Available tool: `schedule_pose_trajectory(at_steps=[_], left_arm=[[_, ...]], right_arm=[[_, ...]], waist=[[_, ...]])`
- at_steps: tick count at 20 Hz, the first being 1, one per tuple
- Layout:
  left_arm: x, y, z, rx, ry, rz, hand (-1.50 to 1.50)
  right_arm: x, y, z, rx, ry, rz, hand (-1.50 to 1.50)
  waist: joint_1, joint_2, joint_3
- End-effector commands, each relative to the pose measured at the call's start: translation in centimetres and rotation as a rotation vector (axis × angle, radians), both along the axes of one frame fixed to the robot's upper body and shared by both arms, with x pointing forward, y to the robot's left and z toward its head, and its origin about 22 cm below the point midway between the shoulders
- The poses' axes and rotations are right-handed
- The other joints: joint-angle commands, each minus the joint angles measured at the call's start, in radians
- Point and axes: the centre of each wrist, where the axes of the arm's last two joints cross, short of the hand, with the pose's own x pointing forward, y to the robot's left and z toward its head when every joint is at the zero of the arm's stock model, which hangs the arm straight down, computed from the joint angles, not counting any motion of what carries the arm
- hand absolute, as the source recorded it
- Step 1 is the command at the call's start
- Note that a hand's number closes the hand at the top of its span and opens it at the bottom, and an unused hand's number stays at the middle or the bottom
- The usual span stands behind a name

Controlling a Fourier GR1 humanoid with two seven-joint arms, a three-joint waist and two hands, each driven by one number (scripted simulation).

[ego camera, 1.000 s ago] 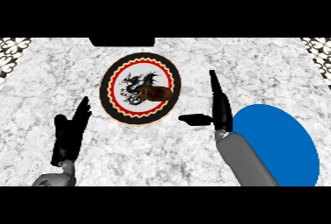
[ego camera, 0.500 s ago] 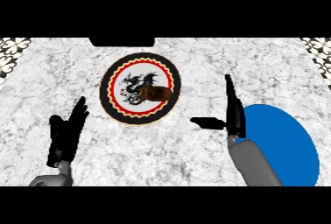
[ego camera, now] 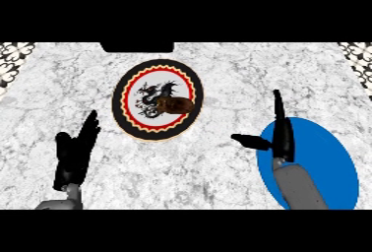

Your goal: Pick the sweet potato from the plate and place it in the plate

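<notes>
A brown sweet potato [ego camera: 175, 104] lies on a round plate [ego camera: 127, 106] with a black rim, red zigzag ring and a dragon picture, at the counter's upper middle. A plain blue plate [ego camera: 327, 157] sits at the lower right. My right hand [ego camera: 280, 133] is open, fingers straight up and thumb out to the left, over the blue plate's left edge, well right of the sweet potato. At the lower left my left hand [ego camera: 76, 152] rests open with fingers up, holding nothing.
The counter is white-grey marble [ego camera: 218, 162]. A dark object [ego camera: 137, 47] sits at the far edge in the middle. Patterned black-and-white tiles [ego camera: 15, 54] show at both upper corners.
My right hand has drifted right and slightly down, from beside the patterned plate to the blue plate's left edge. The left hand and sweet potato have barely moved.
</notes>
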Motion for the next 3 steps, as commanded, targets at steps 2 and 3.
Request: schedule_pose_trajectory(at_steps=[2, 3], left_arm=[[-0.3, -0.2, 0.5, 0.006, -0.018, -0.012, 0.00], [-1.6, 0.1, -1.7, -0.003, -0.008, -0.008, 0.00]], right_arm=[[0.2, 0.4, 0.1, -0.048, 0.027, -0.029, -1.50], [-0.2, -1.4, -0.5, -0.047, 0.033, -0.035, -1.50]], waist=[[0.001, 0.000, 0.000], [0.001, 0.000, 0.000]])
